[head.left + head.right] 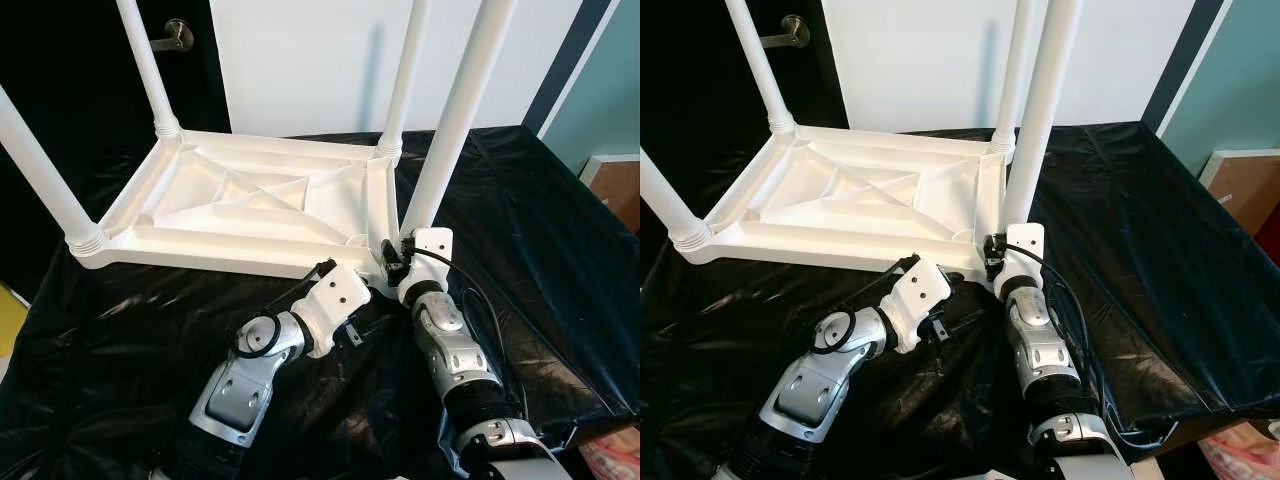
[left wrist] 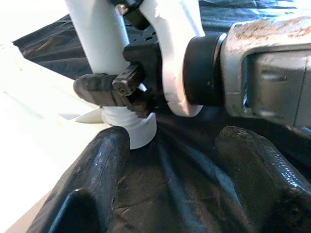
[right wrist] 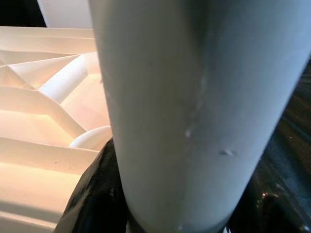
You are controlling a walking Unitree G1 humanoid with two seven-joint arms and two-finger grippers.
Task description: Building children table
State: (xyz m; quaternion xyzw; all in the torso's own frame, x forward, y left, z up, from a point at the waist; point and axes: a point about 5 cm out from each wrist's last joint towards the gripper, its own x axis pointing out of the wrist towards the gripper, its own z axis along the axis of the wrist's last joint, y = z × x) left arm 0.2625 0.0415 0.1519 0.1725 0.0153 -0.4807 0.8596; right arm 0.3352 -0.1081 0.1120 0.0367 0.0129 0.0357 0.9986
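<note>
the white table top point(image 1: 240, 205) lies upside down on black sheeting point(image 1: 520, 240), with 4 legs standing up from its corners. the right gripper point(image 1: 397, 256) is clamped around the base of the near right leg point(image 1: 450, 130), at its threaded socket. the left gripper point(image 2: 170, 160) hovers just beside that corner, fingers spread with nothing in them. the thread looks not fully seated, though the view is tight. if so, twisting at a slant could cross-thread the leg or drag the top across the slick sheeting.
</note>
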